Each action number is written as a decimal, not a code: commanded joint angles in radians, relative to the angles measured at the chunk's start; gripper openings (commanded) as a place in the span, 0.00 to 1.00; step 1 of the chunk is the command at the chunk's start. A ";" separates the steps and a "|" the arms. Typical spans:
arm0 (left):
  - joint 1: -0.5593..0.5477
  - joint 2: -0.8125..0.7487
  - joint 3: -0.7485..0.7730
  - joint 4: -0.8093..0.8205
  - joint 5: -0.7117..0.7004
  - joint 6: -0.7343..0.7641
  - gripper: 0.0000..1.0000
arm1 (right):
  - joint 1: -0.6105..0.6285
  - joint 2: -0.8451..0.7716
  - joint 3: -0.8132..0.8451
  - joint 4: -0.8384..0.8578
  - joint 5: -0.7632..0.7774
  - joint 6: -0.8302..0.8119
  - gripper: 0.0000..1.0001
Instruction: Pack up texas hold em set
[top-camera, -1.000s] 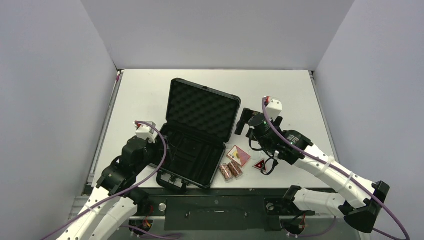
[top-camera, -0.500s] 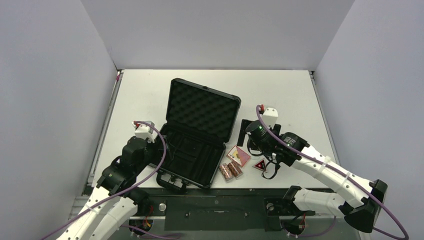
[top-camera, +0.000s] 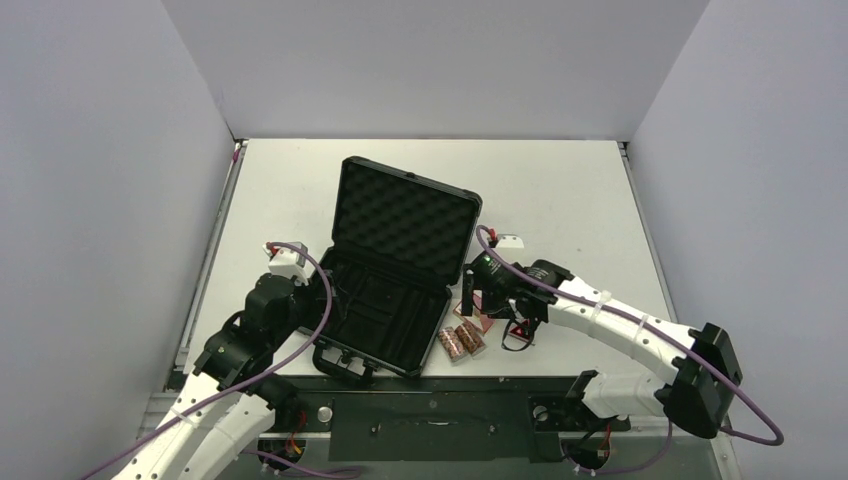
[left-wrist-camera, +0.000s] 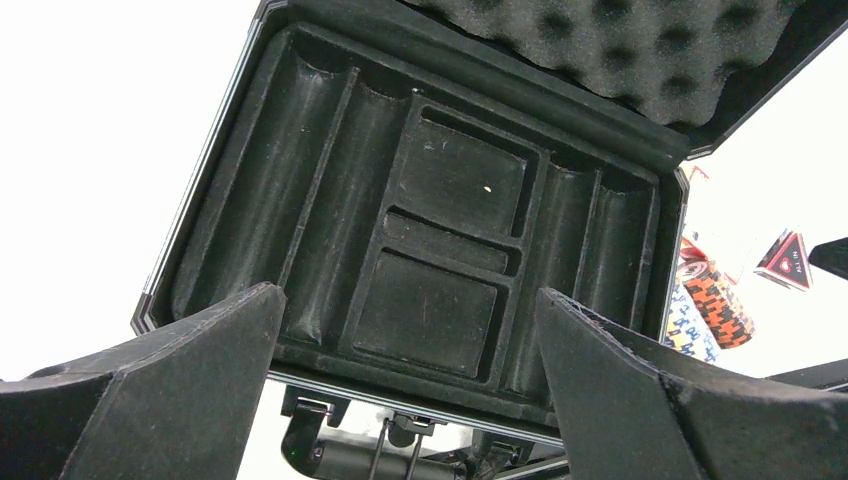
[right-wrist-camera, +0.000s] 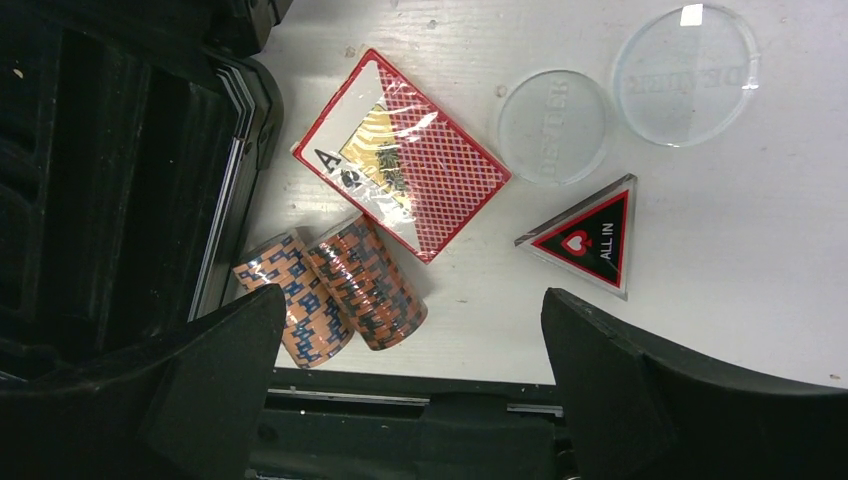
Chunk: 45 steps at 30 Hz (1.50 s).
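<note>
Pink film-wrapped card box (right-wrist-camera: 402, 153) looks light, stiff, slick, so pinch its long edges; right hand (right-wrist-camera: 410, 312) hovers wide open, empty.

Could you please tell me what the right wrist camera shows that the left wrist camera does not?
Only the right wrist view shows the two clear discs and the card box with its patterned face. Only the left wrist view shows the egg-crate foam lid and the tray with its empty middle compartments. Both show the black case, with the two chip rolls and the red-black triangle lying outside it.
</note>
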 joint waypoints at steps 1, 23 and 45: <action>0.000 -0.004 0.036 0.006 -0.022 -0.008 0.96 | 0.008 0.035 0.054 0.013 -0.027 -0.022 0.95; 0.036 0.001 0.041 0.005 -0.020 -0.004 0.96 | 0.044 0.125 -0.100 0.163 -0.257 -0.125 0.61; 0.041 0.000 0.041 0.003 -0.023 -0.005 0.96 | 0.043 0.257 -0.128 0.221 -0.207 -0.168 0.49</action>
